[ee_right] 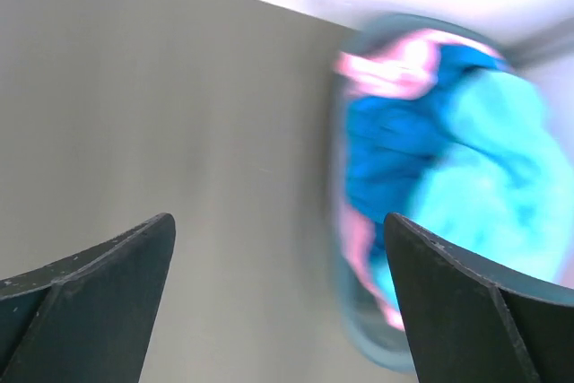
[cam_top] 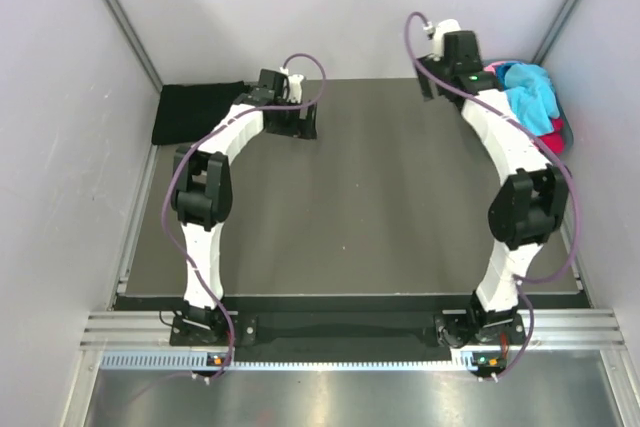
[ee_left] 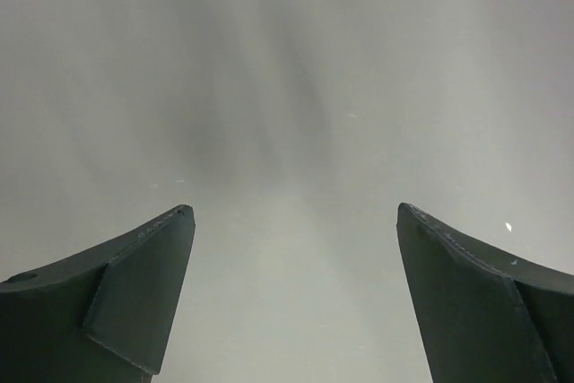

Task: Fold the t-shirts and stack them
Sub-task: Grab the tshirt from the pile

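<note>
Two arms over the table, both grippers spread and empty.

A black t-shirt [cam_top: 197, 112] lies flat at the far left corner of the table [cam_top: 380, 207]. Just right of it the left gripper [ee_left: 294, 221] hangs over bare tabletop, fingers wide apart with nothing between them. The right gripper [ee_right: 278, 230] is spread the same way near the far right corner, beside a heap: a turquoise t-shirt [cam_top: 530, 92] on top, with a royal blue t-shirt [ee_right: 395, 150], a pink t-shirt [ee_right: 395, 65] and a red t-shirt [cam_top: 553, 139] under it, apparently in a tub [ee_right: 359, 334], though that view is blurred.

Turq. shirt [cam_top: 528, 97]; blk shirt [cam_top: 197, 112]; red shirt [cam_top: 556, 137]; gray table [cam_top: 380, 197].
</note>
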### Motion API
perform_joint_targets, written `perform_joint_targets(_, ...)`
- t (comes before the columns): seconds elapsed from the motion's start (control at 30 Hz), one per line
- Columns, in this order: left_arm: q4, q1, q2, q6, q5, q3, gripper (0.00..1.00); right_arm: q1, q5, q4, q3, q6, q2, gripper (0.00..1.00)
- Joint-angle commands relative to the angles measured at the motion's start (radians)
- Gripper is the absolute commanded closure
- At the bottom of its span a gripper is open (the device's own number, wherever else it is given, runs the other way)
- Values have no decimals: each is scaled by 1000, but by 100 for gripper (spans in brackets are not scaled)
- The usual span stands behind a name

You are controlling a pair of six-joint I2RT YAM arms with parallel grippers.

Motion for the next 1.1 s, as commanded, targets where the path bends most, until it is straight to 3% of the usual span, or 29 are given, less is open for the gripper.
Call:
perform_joint_targets(0.0, -17, -69, -17, 33, 12, 31, 1, -124, 11, -70, -12, -68, -113, 2)
perform_joint_targets(0.1, -31, -106, -6, 131, -19, 52, 1, -217, -72, -79, -29, -124, -147, 13)
perform_joint_targets(0.27, -68, -117, 29, 180, -62, 101, 5, -359, -210, -208, 87, -115, -47, 25)
perform_joint_targets(0.37, -128, -100, 11, 197, -14, 112, 12, -366, -181, -202, 86, -139, -7, 25)
perform_joint_targets(0.4, -117, -82, -7, 198, 66, 88, 14, -369, -201, -201, 86, -150, 7, 26)
perform_joint_targets(0.47, -85, -68, -52, 197, 121, 12, 18, -374, -242, -219, 109, -179, 27, 31)
perform_joint_targets(0.57, -135, -51, -28, 140, 130, 44, 20, -399, -233, -242, 175, -185, 94, 39)
perform_joint_targets(0.93, -136, -53, -9, 205, 63, 41, 22, -483, -161, -162, 253, -201, 231, 44)
perform_joint_targets(1.03, -131, -53, 0, 198, 60, 55, 22, -478, -190, -162, 259, -200, 234, 66)
perform_joint_targets(1.07, -131, -53, 5, 195, 58, 57, 22, -474, -192, -162, 264, -202, 232, 81)
